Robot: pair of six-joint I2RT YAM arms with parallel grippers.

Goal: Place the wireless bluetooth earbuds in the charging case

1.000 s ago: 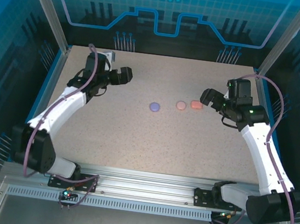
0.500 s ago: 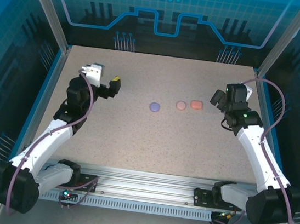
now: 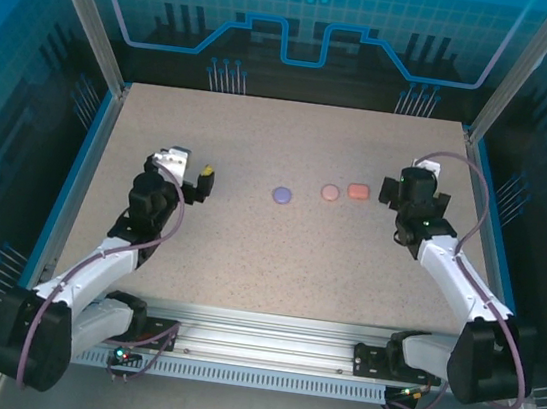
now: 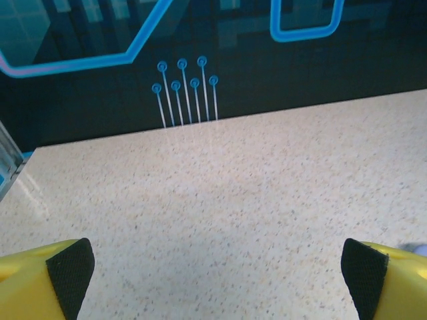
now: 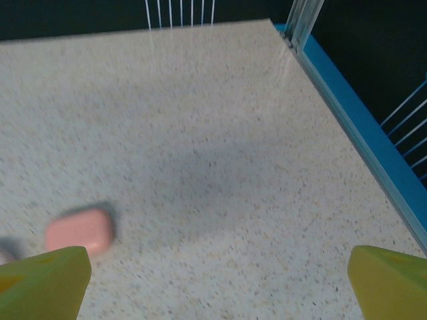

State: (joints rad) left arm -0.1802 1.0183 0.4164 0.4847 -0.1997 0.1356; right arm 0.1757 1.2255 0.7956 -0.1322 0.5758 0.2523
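Right gripper, spread and empty, is hovering with the coral case ahead-left, moving away from it; left gripper is hanging spread.

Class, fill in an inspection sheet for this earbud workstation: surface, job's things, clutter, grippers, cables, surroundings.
Surface: speckled beige tabletop, no spills seen.
Job's things: round purple case, round pale pink case and rounded coral-orange case in a row mid-table, all looking shut.
Clutter: nothing seen.
Grippers: left gripper and right gripper both open, holding nothing.
Cables: purple cable along each arm.
Surroundings: blue-lit enclosure panels; aluminium rail at near edge.
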